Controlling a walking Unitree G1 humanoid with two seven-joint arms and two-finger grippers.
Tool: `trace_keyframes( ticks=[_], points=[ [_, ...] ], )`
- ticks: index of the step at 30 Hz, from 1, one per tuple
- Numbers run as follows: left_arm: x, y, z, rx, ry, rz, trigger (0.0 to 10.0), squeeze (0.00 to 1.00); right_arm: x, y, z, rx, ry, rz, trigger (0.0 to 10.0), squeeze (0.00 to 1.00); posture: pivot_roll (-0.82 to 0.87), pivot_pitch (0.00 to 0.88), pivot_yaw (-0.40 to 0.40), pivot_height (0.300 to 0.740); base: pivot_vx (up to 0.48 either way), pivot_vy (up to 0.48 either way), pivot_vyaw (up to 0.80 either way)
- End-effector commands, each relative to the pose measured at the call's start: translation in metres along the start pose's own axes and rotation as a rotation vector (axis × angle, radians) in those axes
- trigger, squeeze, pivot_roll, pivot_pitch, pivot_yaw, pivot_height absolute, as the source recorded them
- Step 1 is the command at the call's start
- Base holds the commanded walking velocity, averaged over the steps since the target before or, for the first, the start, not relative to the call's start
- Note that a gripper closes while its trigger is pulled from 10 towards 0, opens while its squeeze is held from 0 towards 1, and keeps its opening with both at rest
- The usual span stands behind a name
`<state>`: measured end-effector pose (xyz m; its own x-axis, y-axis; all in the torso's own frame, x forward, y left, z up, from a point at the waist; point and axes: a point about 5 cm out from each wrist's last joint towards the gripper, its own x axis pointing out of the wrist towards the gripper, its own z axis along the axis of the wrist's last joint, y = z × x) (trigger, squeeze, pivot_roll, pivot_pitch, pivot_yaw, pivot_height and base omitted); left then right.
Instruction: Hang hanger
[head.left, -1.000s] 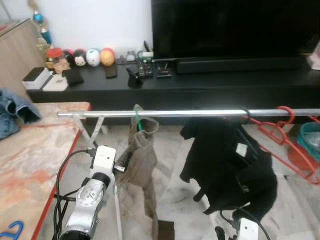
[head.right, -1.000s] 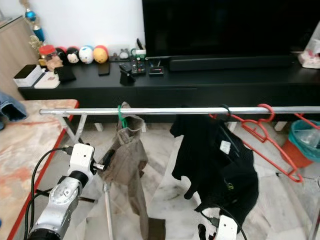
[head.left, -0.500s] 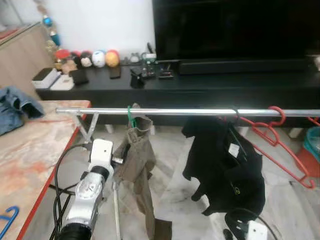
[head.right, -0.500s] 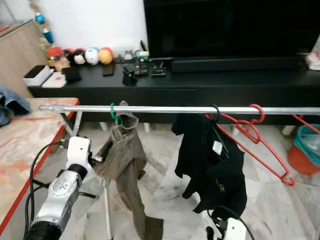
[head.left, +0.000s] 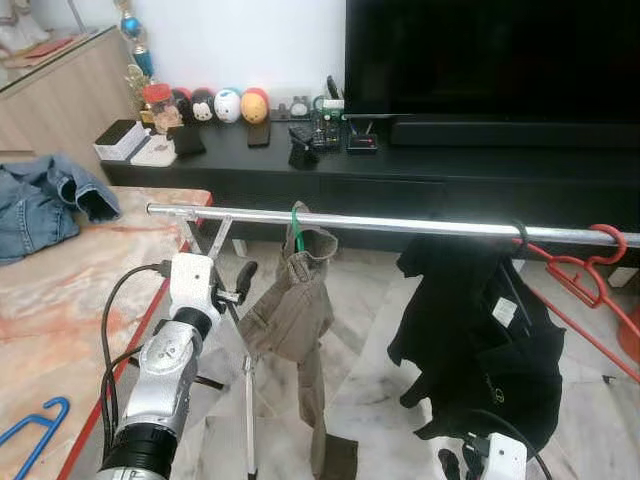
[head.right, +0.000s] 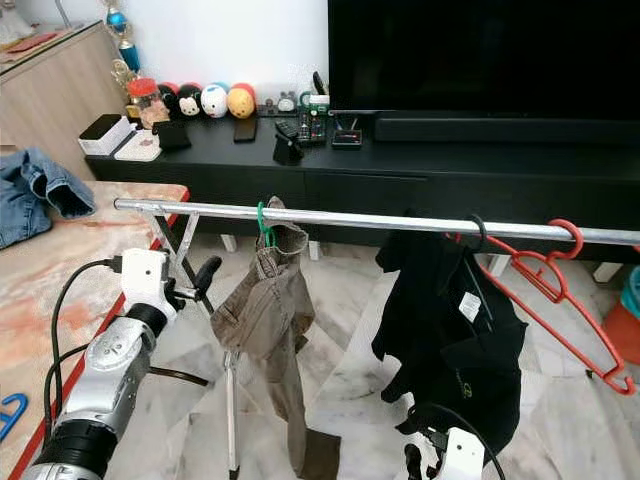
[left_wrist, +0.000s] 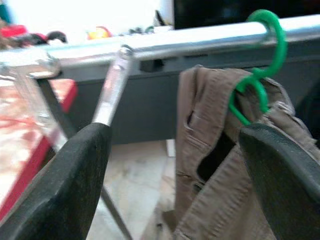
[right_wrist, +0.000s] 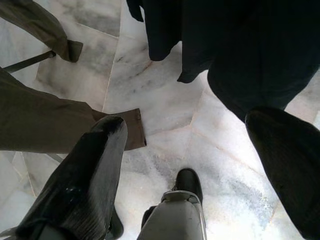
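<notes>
A green hanger (head.left: 297, 232) hooks over the silver rail (head.left: 400, 222) and carries brown trousers (head.left: 295, 310). My left gripper (left_wrist: 170, 165) is open, just left of the trousers and below the rail, with nothing between its fingers (head.left: 243, 270). In the left wrist view the green hook (left_wrist: 260, 75) sits on the rail ahead of the fingers. My right gripper (right_wrist: 186, 122) hangs low and open, pointing at the marble floor below a black garment (head.left: 480, 340).
The black garment and red hangers (head.right: 560, 290) hang further right on the rail. A marble table (head.left: 90, 290) with a red edge stands at the left, with jeans (head.left: 45, 195) and a blue hanger (head.left: 30, 430) on it. A black TV stand (head.left: 400, 165) runs behind the rail.
The head camera has swung left, so the whole scene sits further right. My left gripper has risen a little and now stands slightly apart from the trousers.
</notes>
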<state>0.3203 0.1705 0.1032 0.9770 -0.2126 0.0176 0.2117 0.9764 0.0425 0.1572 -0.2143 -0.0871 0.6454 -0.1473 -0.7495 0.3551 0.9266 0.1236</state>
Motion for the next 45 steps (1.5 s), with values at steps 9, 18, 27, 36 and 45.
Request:
trace_keyframes(
  ticks=[9,18,27,36,45],
  points=[
    [0.039,-0.024,0.029,-0.140,-0.033,-0.067,10.0,0.00,0.000,0.003,-0.001,0.011,0.006,0.005,10.0,0.00,-0.01,0.009,0.057,0.740,0.000,0.000,0.00],
    [0.056,-0.041,0.022,-0.115,0.046,-0.069,10.0,0.00,0.000,0.002,-0.002,0.017,0.003,0.000,10.0,0.00,-0.03,0.007,0.060,0.740,0.000,0.000,0.00],
    [0.027,-0.005,-0.008,0.044,0.057,0.056,10.0,0.00,-0.001,0.002,-0.002,0.015,0.002,0.003,10.0,0.00,-0.03,0.000,0.054,0.740,0.000,0.000,0.00],
    [0.011,0.005,-0.019,0.060,0.056,0.080,10.0,0.00,0.004,0.015,0.005,-0.002,-0.008,0.021,10.0,0.00,-0.02,0.000,0.043,0.740,0.000,0.000,0.00],
    [0.024,-0.012,-0.009,0.024,0.029,0.030,10.0,0.00,0.003,0.020,-0.001,-0.003,0.021,0.017,10.0,0.00,-0.04,0.000,0.051,0.740,0.000,0.000,0.00]
  ],
)
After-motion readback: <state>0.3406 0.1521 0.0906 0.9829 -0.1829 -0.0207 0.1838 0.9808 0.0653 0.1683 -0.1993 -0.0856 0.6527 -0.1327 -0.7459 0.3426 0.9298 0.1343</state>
